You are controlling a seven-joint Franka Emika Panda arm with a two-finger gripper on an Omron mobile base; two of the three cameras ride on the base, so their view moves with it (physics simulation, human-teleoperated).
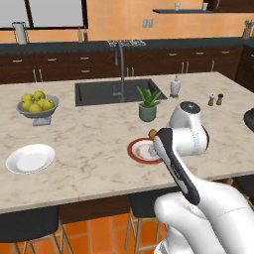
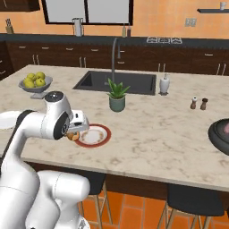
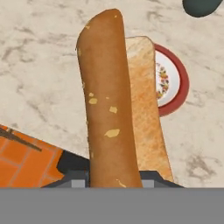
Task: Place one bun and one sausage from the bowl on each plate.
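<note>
A simulated kitchen island, mid-delivery: the robot's gripper (image 2: pixel 77 129) is clenched on a split bun, seen lengthwise in the hand view and running straight out from the fingertips. The red-rimmed plate (image 3: pixel 173 81) sits on the marble counter (image 1: pixel 89 139) to the right of the bun in that view, partly hidden behind it; from the right base view the plate (image 2: pixel 94 135) lies immediately right of the hand, near the counter's front edge. The load hangs beside the plate's left rim rather than squarely over its white centre, so the coming move looks like a short shift toward the plate, the bun's long axis pointing across it. The dark bowl (image 2: pixel 220 134) rests well apart at the far right of the counter. A second, white plate (image 1: pixel 31 158) waits at the left end.
</note>
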